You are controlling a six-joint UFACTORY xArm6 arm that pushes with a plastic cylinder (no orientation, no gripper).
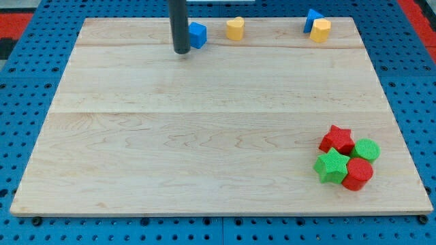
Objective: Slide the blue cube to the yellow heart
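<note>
The blue cube (197, 35) sits near the view's top edge, left of centre. The yellow heart (236, 28) lies a short way to its right, apart from it. My tip (181, 51) is at the cube's left side, touching or almost touching it; the rod hides the cube's left edge.
At the view's top right a blue block (312, 20) and a yellow block (321, 30) touch each other. At the bottom right a red star (337, 139), a green cylinder (366, 150), a green star (332, 167) and a red cylinder (358, 173) form a cluster. The wooden board (204, 129) has edges all round.
</note>
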